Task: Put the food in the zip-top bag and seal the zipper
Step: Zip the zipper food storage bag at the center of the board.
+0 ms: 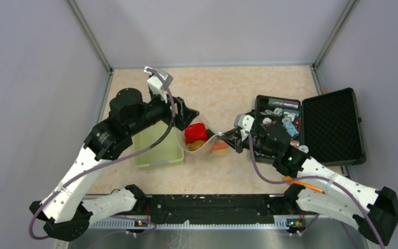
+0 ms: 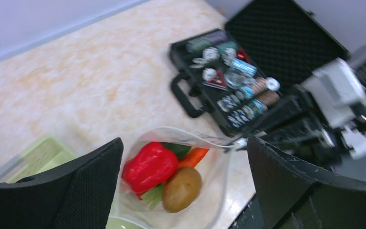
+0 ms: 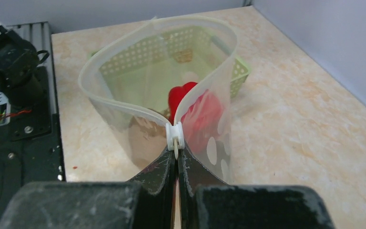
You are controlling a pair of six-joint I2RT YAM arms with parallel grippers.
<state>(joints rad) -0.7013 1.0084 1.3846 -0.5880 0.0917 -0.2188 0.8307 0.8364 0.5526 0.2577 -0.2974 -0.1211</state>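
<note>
Clear zip-top bag [image 2: 218,171] holds red pepper [image 2: 150,165], brown piece [image 2: 181,189], orange carrot [image 2: 196,155].

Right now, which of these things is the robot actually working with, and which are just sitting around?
Part of the job:
zip-top bag; red pepper, carrot and brown piece inside it; zipper slider, pinched by the right gripper; left gripper, open beside the bag.

Just lying about:
pale green basket; open black case of shiny packets.
</note>
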